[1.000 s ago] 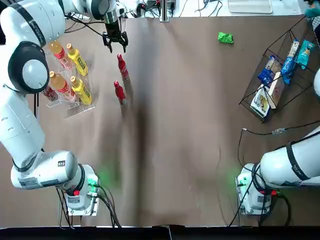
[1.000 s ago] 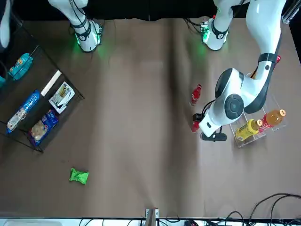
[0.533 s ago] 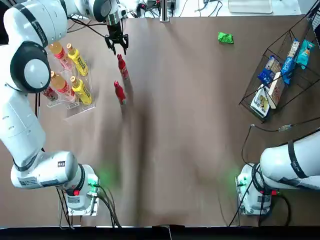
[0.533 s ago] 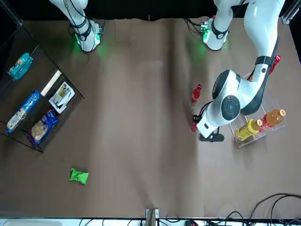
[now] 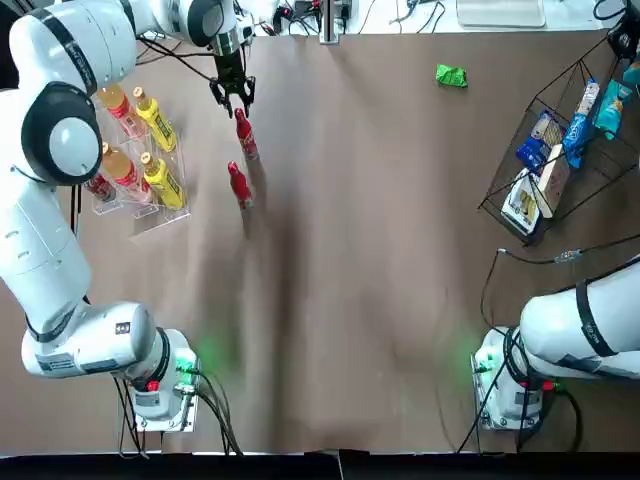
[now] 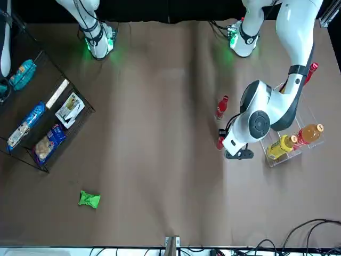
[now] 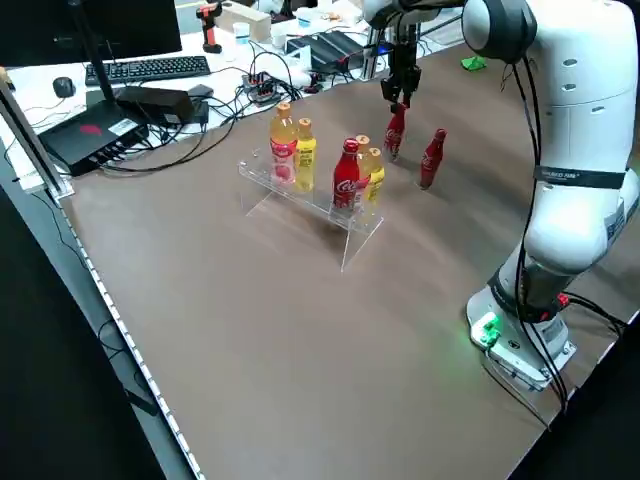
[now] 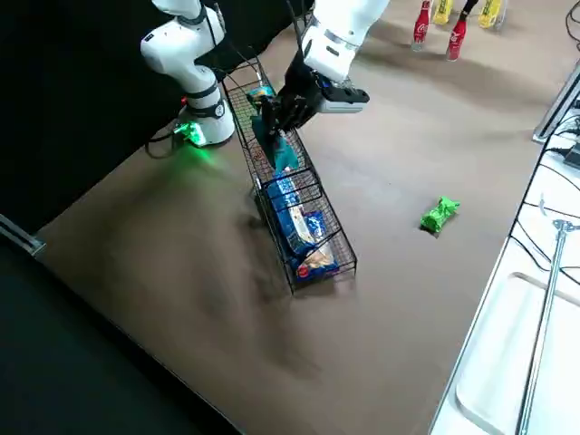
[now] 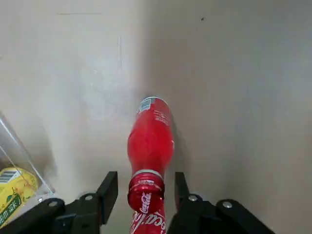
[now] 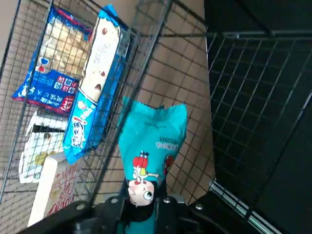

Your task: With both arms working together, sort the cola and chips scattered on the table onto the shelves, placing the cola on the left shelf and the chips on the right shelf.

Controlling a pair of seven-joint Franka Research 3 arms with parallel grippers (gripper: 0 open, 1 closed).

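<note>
Two cola bottles stand on the table, the far one (image 5: 245, 133) and the near one (image 5: 239, 184). A third cola (image 7: 346, 175) sits in the left shelf (image 5: 160, 214), a clear acrylic rack. My left gripper (image 9: 145, 181) is open, its fingers (image 9: 108, 189) astride the far cola's cap (image 9: 146, 188). My right gripper (image 8: 292, 107) is shut on a teal chips bag (image 10: 154, 141), holding it over the right shelf (image 5: 508, 158), a wire basket. Another teal chips bag (image 5: 606, 106) lies in that basket. A green chips bag (image 5: 451, 75) lies on the table at the far side.
Orange bottles (image 5: 117, 108) and yellow bottles (image 5: 158, 125) fill the acrylic rack. Blue and white packets (image 8: 296, 213) lie in the wire basket. A keyboard and cables (image 7: 150, 70) sit beyond the table's far edge. Both arm bases (image 5: 160, 385) stand at the near edge.
My left gripper has come down over the far cola's cap. My right arm has shifted along the basket with the teal bag.
</note>
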